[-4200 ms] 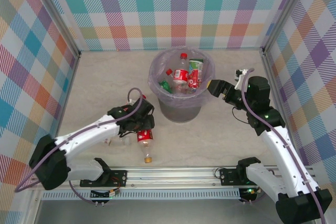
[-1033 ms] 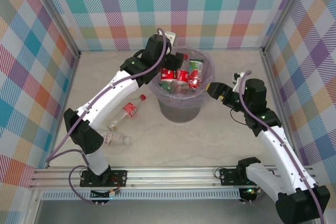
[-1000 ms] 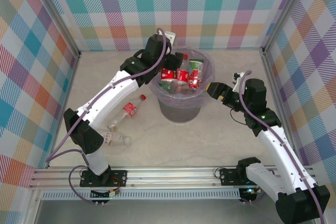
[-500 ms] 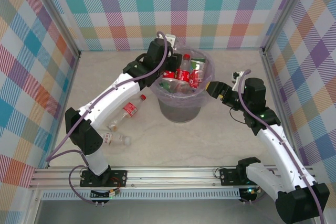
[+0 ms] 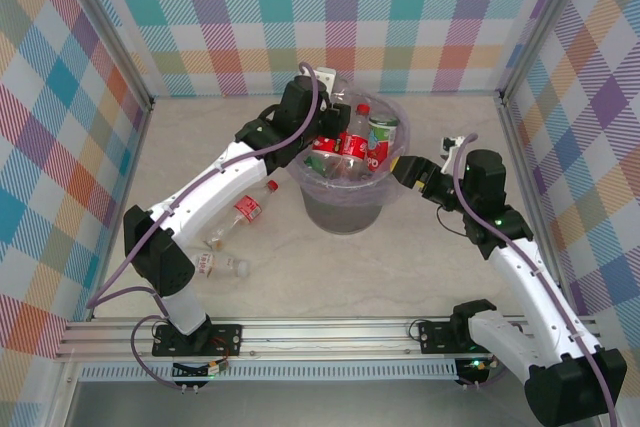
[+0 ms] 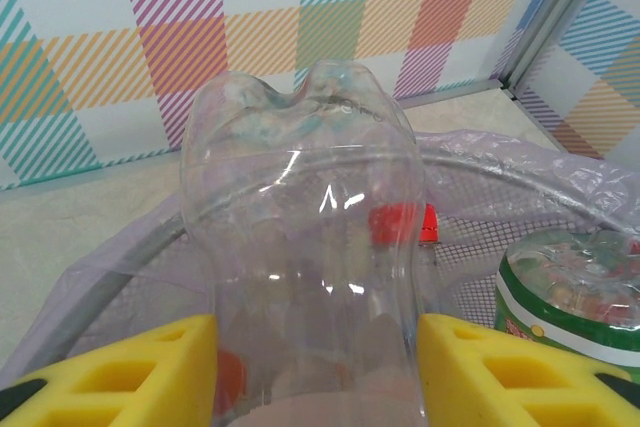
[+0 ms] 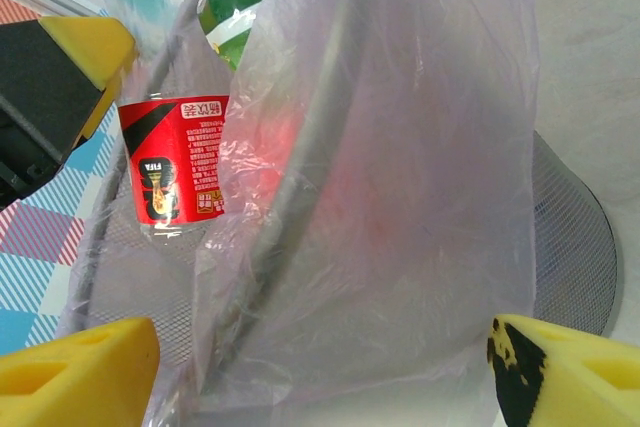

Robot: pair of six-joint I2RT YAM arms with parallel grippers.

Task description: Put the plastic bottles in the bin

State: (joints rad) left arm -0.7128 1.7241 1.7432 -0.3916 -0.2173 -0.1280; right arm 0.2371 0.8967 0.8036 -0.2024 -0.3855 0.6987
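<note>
The bin [image 5: 345,209] is a grey mesh bucket with a lavender liner, holding several bottles with red and green labels. My left gripper [image 5: 322,115] hangs over its left rim, shut on a clear red-labelled bottle [image 6: 300,237] whose base points away from the camera. That gripper [image 6: 318,332] squeezes it between yellow pads [image 6: 130,367]. My right gripper [image 5: 402,169] sits at the bin's right rim. It [image 7: 320,357] is open, with the liner and rim [image 7: 300,177] between its spread fingers. On the table lie a red-labelled bottle [image 5: 247,210] and one more bottle [image 5: 220,265].
Inside the bin a green-labelled bottle [image 6: 575,307] and a red cap [image 6: 400,222] lie close under the held bottle. A red-labelled bottle [image 7: 175,167] leans near the right rim. Checked walls enclose the table; a metal rail [image 5: 330,332] runs along its front.
My left arm has carried the clear bottle from the table's front left up to the bin's left rim. In the last second the bottles in the bin shifted slightly. The right gripper barely moved.
</note>
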